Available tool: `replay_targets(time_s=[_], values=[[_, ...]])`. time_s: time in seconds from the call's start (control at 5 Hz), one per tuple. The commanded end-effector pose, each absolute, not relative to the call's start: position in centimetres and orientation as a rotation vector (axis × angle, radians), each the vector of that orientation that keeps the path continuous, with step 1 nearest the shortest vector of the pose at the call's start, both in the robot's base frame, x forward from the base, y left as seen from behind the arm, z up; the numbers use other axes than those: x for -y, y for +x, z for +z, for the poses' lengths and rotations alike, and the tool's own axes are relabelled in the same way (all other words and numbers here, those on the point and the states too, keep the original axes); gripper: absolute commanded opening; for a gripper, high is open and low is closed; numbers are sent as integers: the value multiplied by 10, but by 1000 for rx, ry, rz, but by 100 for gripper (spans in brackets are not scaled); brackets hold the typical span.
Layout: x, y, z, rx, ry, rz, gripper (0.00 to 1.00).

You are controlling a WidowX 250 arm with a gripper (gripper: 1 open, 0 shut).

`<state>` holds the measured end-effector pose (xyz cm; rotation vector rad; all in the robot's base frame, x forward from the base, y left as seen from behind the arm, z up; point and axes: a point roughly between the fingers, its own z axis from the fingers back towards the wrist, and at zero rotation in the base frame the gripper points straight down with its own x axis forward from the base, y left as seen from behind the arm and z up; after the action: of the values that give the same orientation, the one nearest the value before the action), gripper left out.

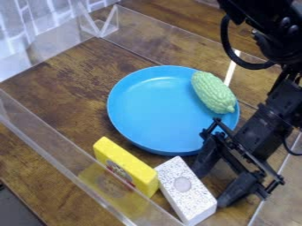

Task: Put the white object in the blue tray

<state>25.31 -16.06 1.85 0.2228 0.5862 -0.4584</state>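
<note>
The white object [185, 186], a speckled block with a grey dimple on top, lies on the wood near the front clear wall, just below the blue tray [154, 110]. My gripper [221, 178] is at its right end, tilted down toward it. The jaws stand apart, and the black fingertips [206, 160] are close against the block's right side. I cannot tell whether they touch it, and nothing is clearly between them. The tray sits in the middle of the table.
A yellow block with a red label [124, 166] lies right beside the white object on its left. A bumpy green oval [214, 92] rests on the tray's right rim. Clear acrylic walls [48, 132] enclose the table, and black cables [242, 40] hang at the top right.
</note>
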Motion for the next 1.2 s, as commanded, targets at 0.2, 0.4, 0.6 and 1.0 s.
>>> replay_targets(time_s=[0.2,0.4,0.6,1.0], values=[[157,263,38,-556,202,-403,0],[158,264,44,-560,224,-447,0],[160,263,41,-569,243,-488,0],[164,265,40,-588,265,-524,0]])
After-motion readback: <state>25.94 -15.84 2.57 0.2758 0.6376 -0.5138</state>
